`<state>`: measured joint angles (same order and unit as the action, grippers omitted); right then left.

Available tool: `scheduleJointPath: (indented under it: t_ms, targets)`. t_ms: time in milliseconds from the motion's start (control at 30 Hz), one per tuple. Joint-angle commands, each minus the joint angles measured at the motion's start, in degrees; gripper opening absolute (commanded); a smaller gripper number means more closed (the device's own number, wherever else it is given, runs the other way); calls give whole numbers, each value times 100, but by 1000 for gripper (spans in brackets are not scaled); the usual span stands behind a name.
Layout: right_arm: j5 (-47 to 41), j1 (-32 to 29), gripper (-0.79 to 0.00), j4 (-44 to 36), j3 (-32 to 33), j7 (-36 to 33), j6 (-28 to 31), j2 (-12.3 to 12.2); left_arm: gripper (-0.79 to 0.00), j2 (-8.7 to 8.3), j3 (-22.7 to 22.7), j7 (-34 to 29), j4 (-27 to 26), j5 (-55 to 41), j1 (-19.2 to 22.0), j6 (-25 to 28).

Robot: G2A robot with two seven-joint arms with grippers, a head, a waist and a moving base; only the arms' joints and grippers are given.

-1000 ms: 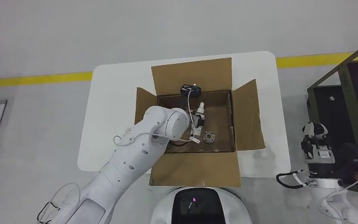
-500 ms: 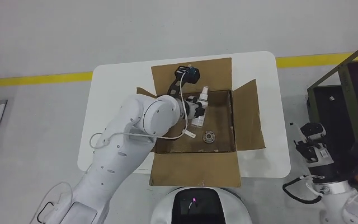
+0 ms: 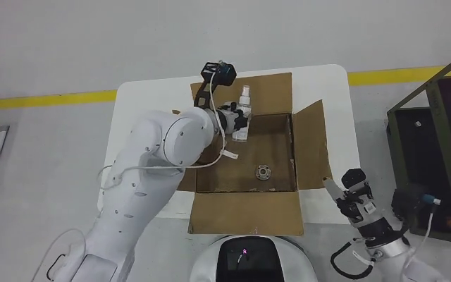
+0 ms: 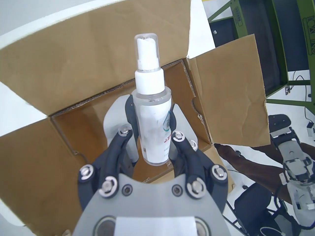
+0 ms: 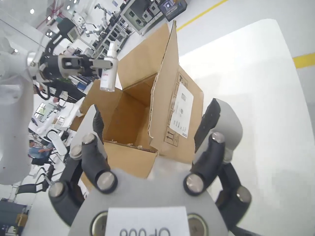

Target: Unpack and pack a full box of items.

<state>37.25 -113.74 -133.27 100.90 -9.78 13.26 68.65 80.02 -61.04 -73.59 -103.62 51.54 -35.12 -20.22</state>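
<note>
Bottle (image 3: pixel 244 99), top view: the left end effector (image 3: pixel 238 121) is holding it over the rear wall of the box (image 3: pixel 275 92); a round part (image 3: pixel 263 171) is lying on the box floor.

Left wrist view: fingers (image 4: pixel 129 108) are clamping the clear body mid-height, cap up. I am judging it light, rigid and slick, so gripping the body, not the cap, is suiting it.

Right wrist view: the right end effector (image 5: pixel 155 114) is hanging wide open and empty, near the box, above the worktop (image 5: pixel 258 87).
</note>
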Motion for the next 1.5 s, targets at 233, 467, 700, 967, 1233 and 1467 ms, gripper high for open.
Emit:
scheduleJointPath:
  t_ms: [233,467,700,967,1233,1467]
  targets:
    - [483,132,-785,247,-451,399,-514,54,-785,-63,-313,-50,-222,252,-109,-172]
    - [312,234,-785,315,-533,649,-696,90,-785,-78,-357,-31,-247,316,-116,-153]
    - [-94,351,-785,389,-482,1333,-1248,167,-785,-104,-492,-35,-278,524,-71,-231]
    - [-21,511,-785,538,-248,1617,-1385,199,-785,-145,-619,-211,-365,824,-31,-191]
    - [218,600,-785,799,135,1766,-1075,199,-785,-201,-750,-517,-519,1351,-120,-236]
    - [93,743,-785,1079,379,1783,-878,205,-785,-170,-625,-633,-500,1298,-134,-414]
